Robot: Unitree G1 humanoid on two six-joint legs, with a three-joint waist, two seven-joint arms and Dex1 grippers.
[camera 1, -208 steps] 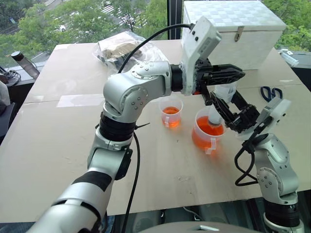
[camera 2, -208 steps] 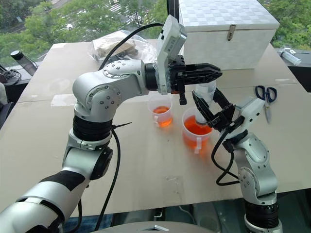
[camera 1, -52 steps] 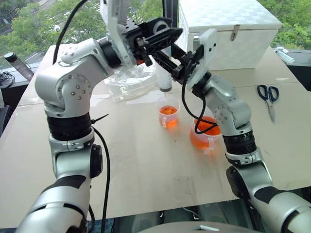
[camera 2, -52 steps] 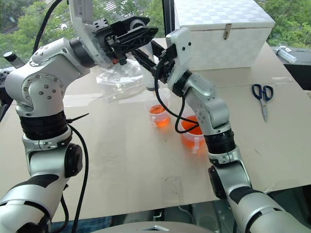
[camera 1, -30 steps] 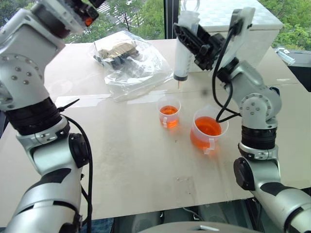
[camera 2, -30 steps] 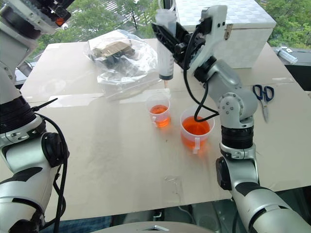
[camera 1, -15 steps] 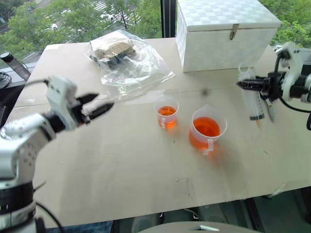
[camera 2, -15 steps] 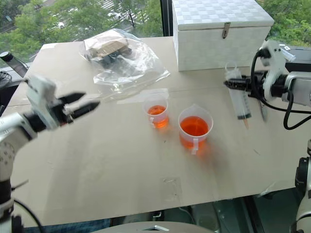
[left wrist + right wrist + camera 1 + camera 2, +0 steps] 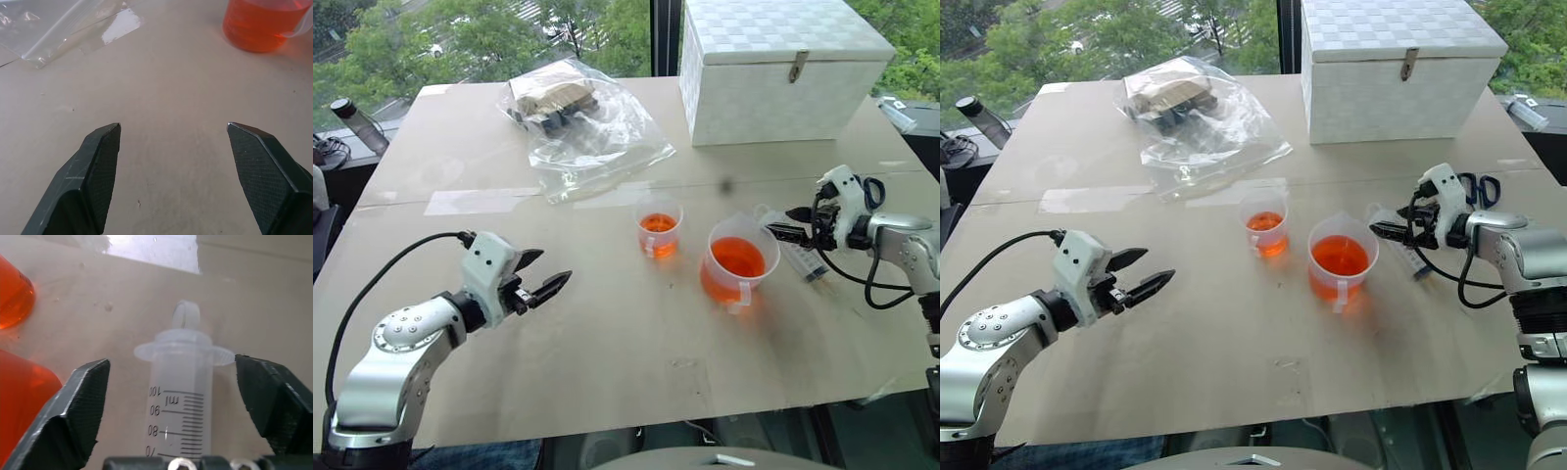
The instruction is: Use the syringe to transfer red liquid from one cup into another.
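Right gripper (image 9: 171,396) spread wide, the syringe (image 9: 182,396) lying loose on the table (image 9: 607,362) between its fingers, beaker (image 9: 736,260) just beside. Left gripper (image 9: 540,281) wide too, gripping nothing.

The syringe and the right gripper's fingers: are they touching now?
Apart. In the right wrist view the syringe lies between both open fingers, with bare table showing on each side.

A: the arms are mostly silver metal with black joint bands, small screws dotting the round elbow housing, white wrist blocks.

B: yeah, and loose black cables on both, plus black pointed fingers (image 9: 95,176) with textured pads.
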